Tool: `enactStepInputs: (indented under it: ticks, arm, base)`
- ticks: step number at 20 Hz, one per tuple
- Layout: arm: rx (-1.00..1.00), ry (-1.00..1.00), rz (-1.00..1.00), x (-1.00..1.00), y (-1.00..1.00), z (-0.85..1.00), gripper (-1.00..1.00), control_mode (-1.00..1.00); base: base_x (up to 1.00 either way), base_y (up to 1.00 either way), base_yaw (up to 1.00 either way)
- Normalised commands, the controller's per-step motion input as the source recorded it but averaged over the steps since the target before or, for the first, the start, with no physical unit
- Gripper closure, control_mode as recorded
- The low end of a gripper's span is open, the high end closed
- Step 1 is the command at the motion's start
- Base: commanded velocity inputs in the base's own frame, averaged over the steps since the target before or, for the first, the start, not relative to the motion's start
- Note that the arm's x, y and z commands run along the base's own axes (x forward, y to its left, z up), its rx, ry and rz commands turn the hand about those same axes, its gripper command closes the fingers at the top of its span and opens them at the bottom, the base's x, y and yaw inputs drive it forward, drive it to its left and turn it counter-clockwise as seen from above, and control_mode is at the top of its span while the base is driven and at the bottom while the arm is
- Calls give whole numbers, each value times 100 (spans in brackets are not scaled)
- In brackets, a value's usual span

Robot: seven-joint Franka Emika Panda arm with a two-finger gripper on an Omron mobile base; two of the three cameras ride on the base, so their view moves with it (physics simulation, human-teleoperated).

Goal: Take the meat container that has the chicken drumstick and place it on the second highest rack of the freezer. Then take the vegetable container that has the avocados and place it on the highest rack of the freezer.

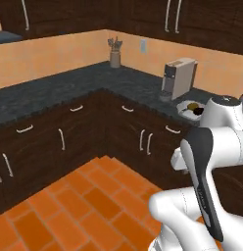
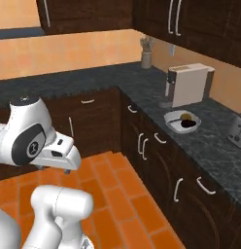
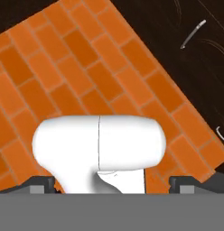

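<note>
From the left base view, the vegetable container [image 1: 190, 107] sits on the dark counter [image 1: 69, 86] beside a coffee machine [image 1: 179, 77]. The right base view shows the avocados [image 2: 186, 119] inside it. In the hand view, the gripper [image 3: 112, 182] stands apart, empty, above the brick floor [image 3: 86, 72].

The vegetable container [image 2: 182, 121] is a squarish, shallow, light-grey bowl sitting flat on the dark speckled counter, just in front of a boxy appliance. Inside lie the avocados [image 2: 186, 118], one near-black oval and one yellowish-brown piece, side by side.
</note>
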Motion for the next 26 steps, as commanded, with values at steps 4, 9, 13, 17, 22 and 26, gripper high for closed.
enactStepInputs:
  ticks: [4,9,13,17,22,26]
  arm:
    - [0,0,0,0,0,0,-100,100]
    - [0,0,0,0,0,0,-100,100]
    - [0,0,0,0,0,0,-100,100]
    - [0,0,0,0,0,0,-100,100]
    - [0,0,0,0,0,0,-100,100]
    - [0,0,0,0,0,0,-100,100]
  base:
    - [77,51,-60]
    - [72,47,-61]
    - [67,40,-63]
    - [61,40,-64]
    - [67,46,-62]
    - [66,48,-41]
